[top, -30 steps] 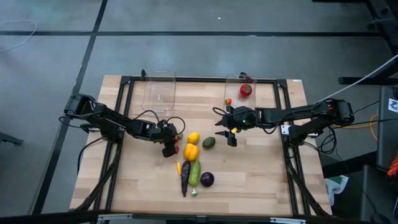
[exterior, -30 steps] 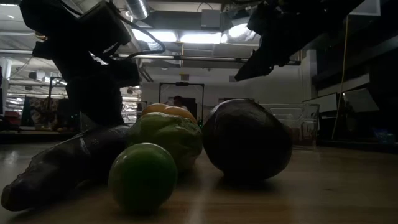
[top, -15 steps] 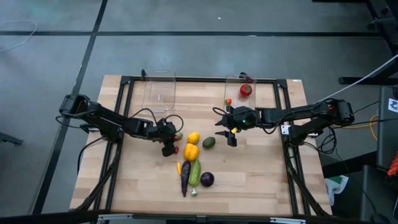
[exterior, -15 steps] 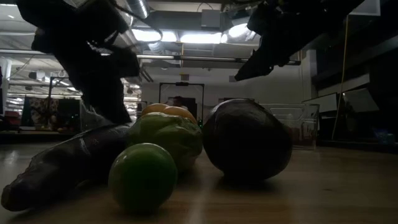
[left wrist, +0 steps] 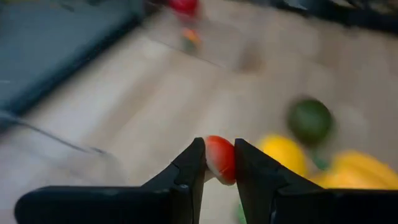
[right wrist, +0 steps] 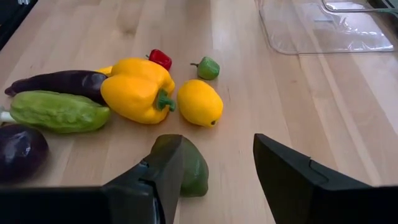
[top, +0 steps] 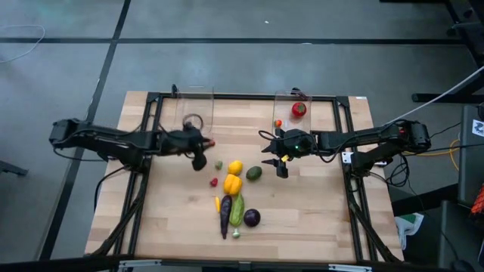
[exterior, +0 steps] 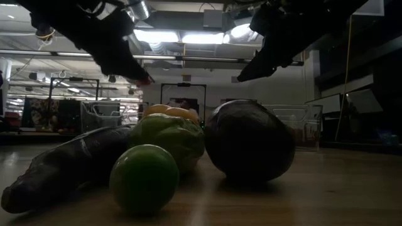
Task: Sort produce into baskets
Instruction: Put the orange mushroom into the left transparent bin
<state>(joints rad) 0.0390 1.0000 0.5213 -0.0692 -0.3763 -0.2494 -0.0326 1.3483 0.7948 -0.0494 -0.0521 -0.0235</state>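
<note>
left gripper (left wrist: 219, 163): raised, fingers pinched on small red piece (left wrist: 220, 159)
right gripper (top: 277, 160): hovering, fingers apart

High view: even, diffuse overhead light; wooden table (top: 302, 204) bright, shadows short and soft. Low view: strongly backlit by ceiling lights (exterior: 188, 36) at 12 o'clock; produce (exterior: 248, 141) and arms nearly silhouettes, near pieces soft. Left wrist view: heavy motion blur over everything behind; only the fingers (left wrist: 186, 171) and the small red piece (left wrist: 221, 158) between them are crisp. Right wrist view: bright, sharp; glare on a clear bin (right wrist: 323, 28) at 1 o'clock.
</note>
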